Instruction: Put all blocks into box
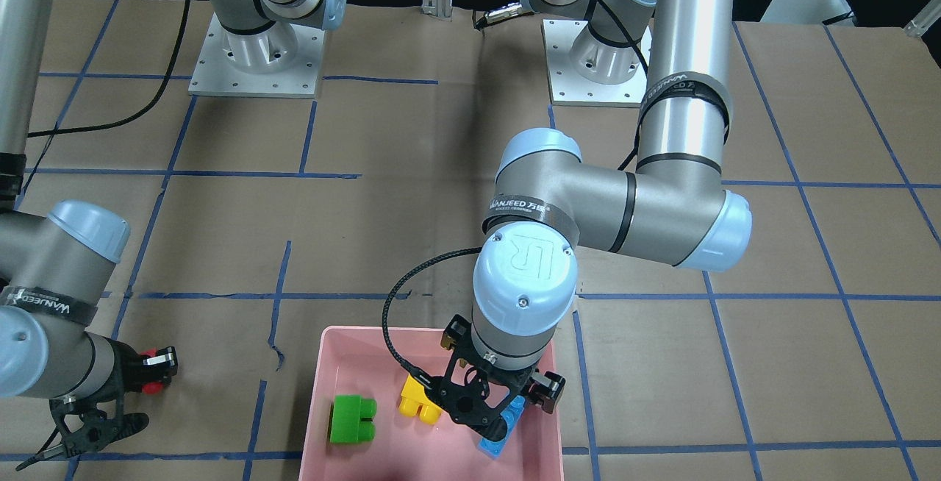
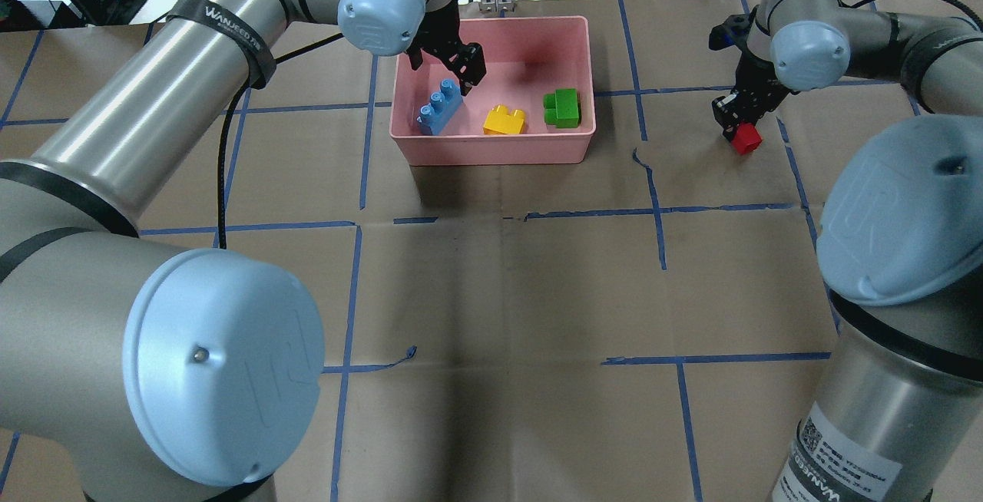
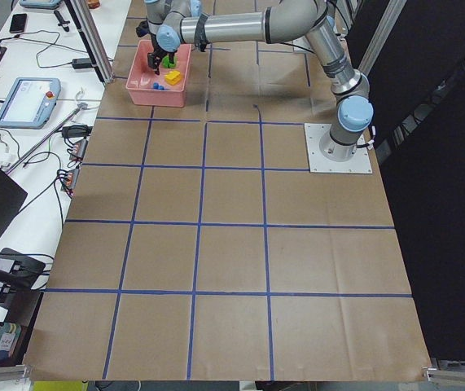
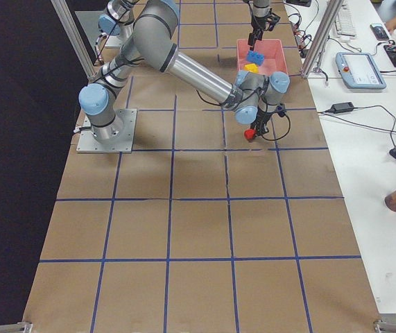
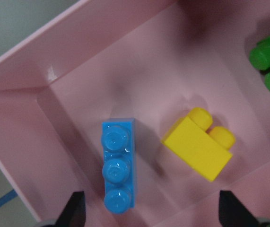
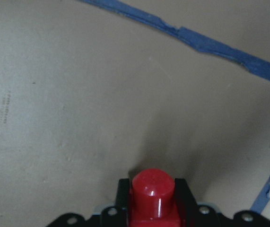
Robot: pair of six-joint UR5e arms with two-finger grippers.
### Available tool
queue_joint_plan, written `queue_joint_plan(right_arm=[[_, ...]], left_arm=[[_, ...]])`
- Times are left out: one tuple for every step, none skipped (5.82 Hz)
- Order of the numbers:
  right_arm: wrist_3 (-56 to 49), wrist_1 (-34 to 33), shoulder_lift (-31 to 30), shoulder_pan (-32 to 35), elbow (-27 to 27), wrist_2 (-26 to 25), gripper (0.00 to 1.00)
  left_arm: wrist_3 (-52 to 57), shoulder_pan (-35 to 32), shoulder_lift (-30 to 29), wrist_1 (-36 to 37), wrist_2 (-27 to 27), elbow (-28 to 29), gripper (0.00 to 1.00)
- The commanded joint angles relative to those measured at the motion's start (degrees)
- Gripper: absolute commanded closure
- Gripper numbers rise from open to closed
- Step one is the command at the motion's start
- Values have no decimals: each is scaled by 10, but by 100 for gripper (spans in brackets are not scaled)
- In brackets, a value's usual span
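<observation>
Box point(image 2: 491, 147): pink tray, far middle of paper-covered table point(image 2: 491, 279).
Contents, three items, none touching another:
- blue three-stud brick point(image 2: 440, 108), end nearest left arm, close to wall, studs up;
- yellow brick point(image 2: 504, 120), middle, lying on side;
- green brick point(image 2: 563, 108), opposite end, lying on side.

Red brick point(image 2: 746, 137): outside box, well off toward right arm, clamped between jaws of right gripper point(image 2: 737, 120).
Left gripper point(image 2: 447, 66): inside box outline, over blue brick, jaws wide apart, holding nothing.
</observation>
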Motion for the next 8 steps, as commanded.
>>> queue_joint_plan(right_arm=[[23, 12, -4, -1, -57, 7, 92], [56, 54, -15, 4, -101, 13, 92], [95, 95, -24, 15, -144, 33, 92], [152, 132, -24, 65, -191, 34, 91], [254, 144, -19, 129, -231, 34, 91], [331, 143, -12, 177, -237, 36, 91], [402, 131, 5, 212, -238, 37, 91], [430, 107, 34, 228, -235, 37, 90]], left_arm=[[-1, 50, 76, -107, 2, -16, 1], [-10, 68, 127, -138, 1, -50, 1], [-33, 98, 185, -151, -2, -99, 1], [-35, 129, 243, -154, -3, -141, 1], [-35, 143, 287, -164, -5, -158, 1], [-35, 147, 317, -190, -3, -159, 1], [-35, 164, 336, -194, -5, -160, 1], [-35, 171, 356, -240, -6, -160, 1]])
